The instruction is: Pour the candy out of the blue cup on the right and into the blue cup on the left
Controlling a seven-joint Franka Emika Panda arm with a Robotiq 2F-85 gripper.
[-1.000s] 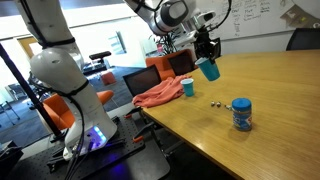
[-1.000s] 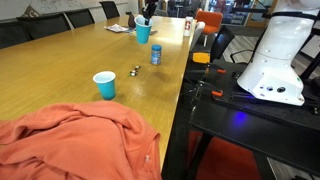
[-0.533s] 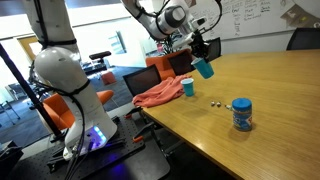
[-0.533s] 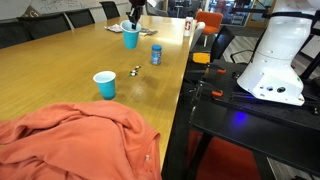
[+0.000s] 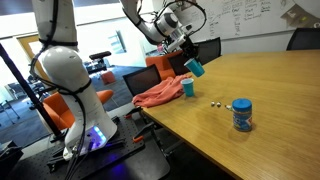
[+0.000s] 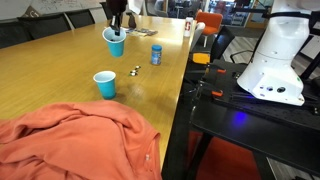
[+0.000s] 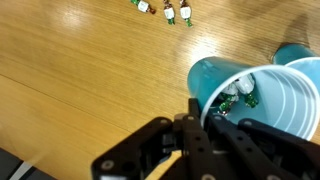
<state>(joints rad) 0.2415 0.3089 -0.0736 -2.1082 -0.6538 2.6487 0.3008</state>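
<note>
My gripper is shut on the rim of a blue cup and holds it in the air, slightly tilted. It shows in both exterior views. In the wrist view the held cup has a few wrapped candies inside, and my gripper pinches its wall. A second blue cup stands upright on the wooden table, just below and in front of the held one. It also shows in an exterior view. Its edge shows in the wrist view.
A few loose candies lie on the table, also in the wrist view. A blue jar stands farther along. An orange cloth hangs over the table edge near the standing cup. Chairs stand beyond the edge.
My gripper has carried the held cup a short way over the table, toward the standing cup. The standing cup, jar and candies have not moved.
</note>
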